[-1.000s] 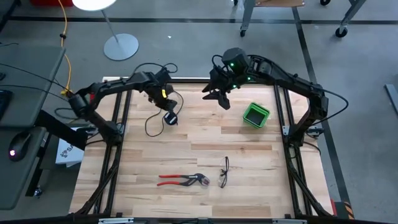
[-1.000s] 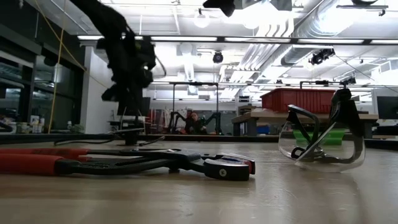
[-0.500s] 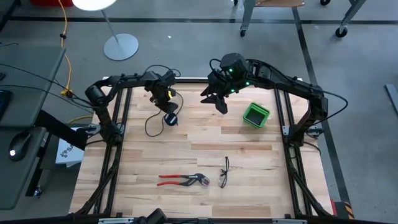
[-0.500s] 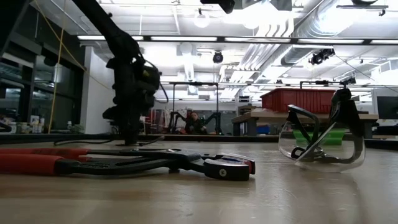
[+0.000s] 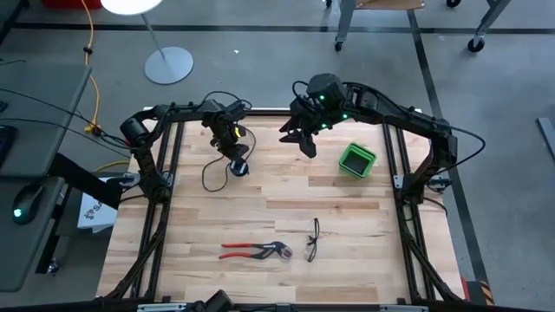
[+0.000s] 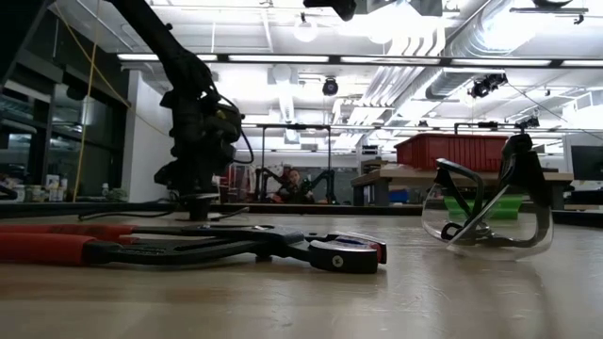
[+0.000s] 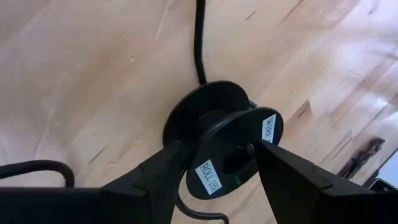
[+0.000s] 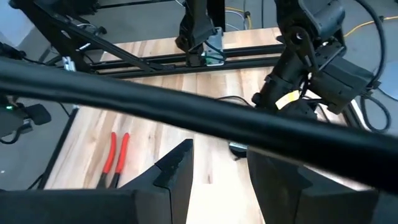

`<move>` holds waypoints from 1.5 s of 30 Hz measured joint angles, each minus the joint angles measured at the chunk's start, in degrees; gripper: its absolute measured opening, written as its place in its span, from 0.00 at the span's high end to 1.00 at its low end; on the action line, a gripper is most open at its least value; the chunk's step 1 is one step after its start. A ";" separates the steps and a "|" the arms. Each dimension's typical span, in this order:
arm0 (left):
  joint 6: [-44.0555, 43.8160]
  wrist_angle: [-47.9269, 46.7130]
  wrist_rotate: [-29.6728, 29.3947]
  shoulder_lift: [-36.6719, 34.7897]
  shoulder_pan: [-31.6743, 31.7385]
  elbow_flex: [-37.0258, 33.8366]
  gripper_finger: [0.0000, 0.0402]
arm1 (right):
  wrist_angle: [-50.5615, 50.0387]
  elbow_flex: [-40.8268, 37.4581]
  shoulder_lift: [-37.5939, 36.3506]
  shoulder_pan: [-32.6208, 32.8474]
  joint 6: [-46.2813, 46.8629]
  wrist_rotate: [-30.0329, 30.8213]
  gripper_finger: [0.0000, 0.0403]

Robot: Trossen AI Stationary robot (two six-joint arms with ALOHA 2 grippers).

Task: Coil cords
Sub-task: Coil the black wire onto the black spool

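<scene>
High view: the left pincer [image 5: 236,154] hangs near the worktop's [image 5: 277,208] far left corner, directly over the reel [image 5: 239,167]. A second ago the left arm was already over the reel, a little higher; since then it has come down and has stayed put for the last half second. The cord [image 5: 212,173] trails off the reel in a loose loop toward the worktop's left edge, so little of it looks wound yet. The right pincer [image 5: 299,137] waits above the far edge, near the middle, beside the green box [image 5: 356,160]. Pliers [image 5: 256,251] and safety glasses [image 5: 312,239] lie near the front edge, untouched.

Low view: the left arm stands almost upright over the reel at the far side, where a second ago it leaned and sat higher.

Left wrist view: the left pincer's fingers [image 7: 158,177] are spread wide on either side of the reel's labelled upper flange [image 7: 233,158], not clamped on it; whether they touch its rim I cannot tell. The jaws have widened in the last second, so I judge the reel has just been let go, or is about to be regripped for winding.

Right wrist view: the right pincer's fingers [image 8: 177,171] stand partly apart with nothing between them.
</scene>
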 joint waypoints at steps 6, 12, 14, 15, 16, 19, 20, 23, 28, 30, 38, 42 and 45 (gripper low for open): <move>-0.44 -0.43 -2.07 0.00 -0.15 0.02 0.55 | -0.02 0.00 0.00 0.00 -0.65 1.21 0.65; 0.19 -2.18 -3.39 -0.11 -1.15 0.02 0.87 | -0.02 0.00 0.00 0.00 -1.81 1.21 0.65; 0.20 -2.01 -3.50 -0.37 -1.70 0.16 0.96 | -0.04 0.00 0.00 0.00 -1.87 1.21 0.65; 0.15 -1.86 -3.74 -0.34 -1.92 0.19 0.97 | -0.04 0.00 0.00 0.00 -1.89 1.21 0.65; 0.15 -2.01 -3.95 -0.25 -2.13 0.14 0.97 | -0.08 0.00 0.00 0.00 -1.91 1.21 0.65; -0.11 -2.57 -4.21 -0.48 -2.26 0.50 0.99 | -0.11 0.00 0.00 0.00 -1.97 1.21 0.65; -0.19 -2.60 -4.42 -0.94 -2.14 0.83 1.00 | -0.09 0.00 0.00 0.00 -2.08 1.19 0.65; 0.59 -3.40 -4.73 -3.94 -1.69 2.93 1.00 | 0.04 -0.02 -0.28 0.00 -3.51 1.17 0.65; 1.11 -3.74 -5.48 -9.69 -0.13 5.83 1.00 | 0.49 -0.07 -1.74 -0.37 -4.56 1.15 0.65; 1.05 -3.83 -5.08 -11.13 0.69 6.10 1.00 | 0.59 -0.06 -2.05 -0.65 -4.57 1.17 0.65; 2.97 -3.32 -8.57 -9.22 0.81 6.10 0.88 | -0.83 -0.04 -2.55 -0.49 -3.77 1.06 0.65; 4.10 -3.12 -10.29 -7.15 -1.04 6.08 0.73 | -2.62 -0.04 -2.54 0.30 -3.36 1.06 0.65; 3.09 -3.30 -9.74 -6.19 -2.40 6.05 0.61 | -3.68 -0.04 -2.54 0.80 -3.29 1.06 0.65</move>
